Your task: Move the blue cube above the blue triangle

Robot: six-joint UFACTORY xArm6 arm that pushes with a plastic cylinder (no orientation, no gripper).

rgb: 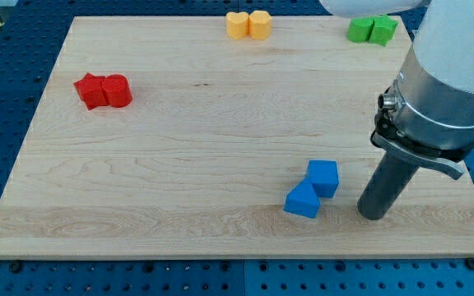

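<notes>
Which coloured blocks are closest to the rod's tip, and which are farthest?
From my tip:
1. Blue cube, just to its left.
2. Blue triangle, touching the cube, lower left.
3. Green blocks, top right.
4. Yellow blocks, top centre.
5. Red blocks, far left.

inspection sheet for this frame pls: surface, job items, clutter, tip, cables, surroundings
Surface: wooden board, flat, light wood.
Job's things: blue cube touching blue triangle, up and to the view's right of it.
Clutter: red pair at the view's left; yellow pair and green pair at the top edge.
Grippers: none; my tip is right of the blue blocks, apart.
Cables: nothing seen.
Surroundings: blue perforated base around the board.
</notes>
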